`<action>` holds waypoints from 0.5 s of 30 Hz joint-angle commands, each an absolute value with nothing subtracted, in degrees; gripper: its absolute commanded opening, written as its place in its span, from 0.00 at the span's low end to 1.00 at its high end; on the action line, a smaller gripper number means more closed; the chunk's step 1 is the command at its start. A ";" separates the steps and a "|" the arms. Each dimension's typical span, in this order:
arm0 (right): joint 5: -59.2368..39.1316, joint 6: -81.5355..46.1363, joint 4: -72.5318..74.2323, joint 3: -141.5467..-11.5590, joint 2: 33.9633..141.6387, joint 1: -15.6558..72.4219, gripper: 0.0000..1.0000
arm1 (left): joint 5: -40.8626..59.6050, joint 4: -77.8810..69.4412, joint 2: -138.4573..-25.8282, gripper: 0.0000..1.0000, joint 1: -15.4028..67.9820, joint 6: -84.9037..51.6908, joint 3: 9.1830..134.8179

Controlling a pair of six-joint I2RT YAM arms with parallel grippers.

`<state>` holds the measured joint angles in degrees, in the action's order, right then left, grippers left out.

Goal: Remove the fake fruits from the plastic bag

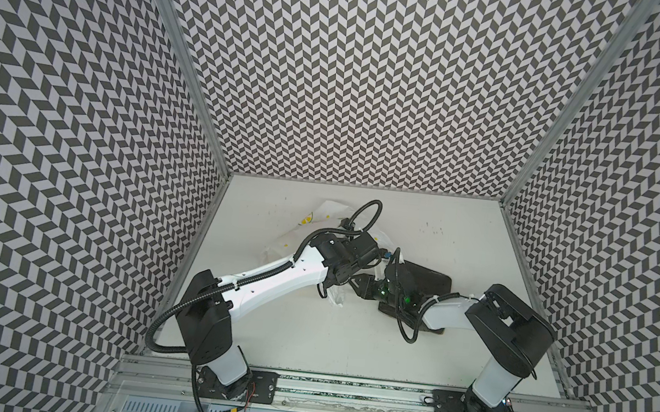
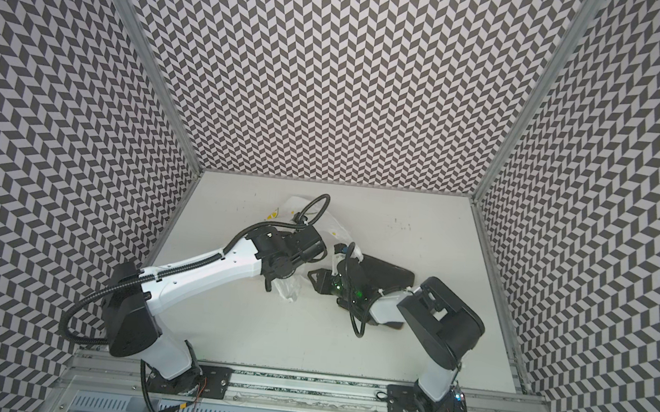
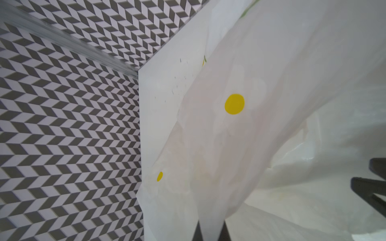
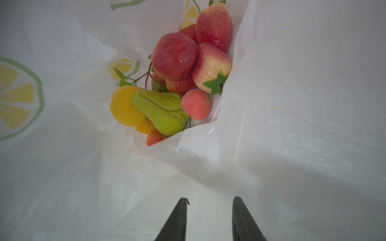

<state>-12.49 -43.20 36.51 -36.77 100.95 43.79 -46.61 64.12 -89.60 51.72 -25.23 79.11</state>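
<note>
The left claw (image 3: 211, 224) pinches the plastic bag (image 3: 234, 146) — right claw (image 4: 210, 199) parted before the fake fruits (image 4: 174, 56).

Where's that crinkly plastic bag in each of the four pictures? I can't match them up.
In a top view: the plastic bag shows around the far end of the left arm.
In a top view: the same place, plastic bag around that arm's end.
Left wrist: it covers over half the picture, beside the patterned wall.
Right wrist: it fills the picture, fake fruits inside.
Shared landmark: its yellow prints.
</note>
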 commanded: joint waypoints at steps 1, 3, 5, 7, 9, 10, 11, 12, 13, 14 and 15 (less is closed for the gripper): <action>-13.22 -44.16 39.10 -36.02 102.72 45.53 0.36 | -44.14 55.77 -81.29 0.00 51.55 -29.41 74.77; -13.10 -43.73 38.45 -35.84 102.87 46.59 0.36 | -40.16 48.94 -75.91 0.00 51.26 -31.20 69.57; -13.01 -43.46 38.00 -35.16 102.43 47.10 0.38 | -35.71 41.07 -69.86 0.00 51.15 -32.66 63.02; -12.63 -43.05 37.40 -34.22 101.07 47.03 0.41 | -30.34 33.13 -64.43 0.00 50.86 -34.06 56.26; -11.08 -41.16 34.70 -34.16 97.60 46.95 0.45 | -27.10 28.90 -61.00 0.00 50.74 -35.11 51.64; -9.81 -39.91 33.26 -34.02 94.94 47.02 0.47 | -26.04 27.52 -59.52 0.00 50.71 -35.22 49.65; -8.33 -38.90 31.66 -34.04 92.37 47.00 0.49 | -25.64 26.69 -58.29 0.00 50.76 -35.35 48.30; -6.42 -37.57 30.02 -34.15 89.51 47.02 0.52 | -25.34 25.98 -57.04 0.00 50.77 -35.34 46.94; -4.37 -36.47 28.16 -34.39 87.00 47.06 0.54 | -24.84 25.13 -55.99 0.00 50.73 -35.14 45.79; -2.88 -35.60 26.95 -34.85 85.46 47.11 0.57 | -24.12 23.98 -54.93 0.00 50.74 -34.76 44.77; -1.90 -34.59 25.71 -35.50 84.28 47.11 0.59 | -23.07 22.23 -53.92 0.00 50.74 -34.20 43.52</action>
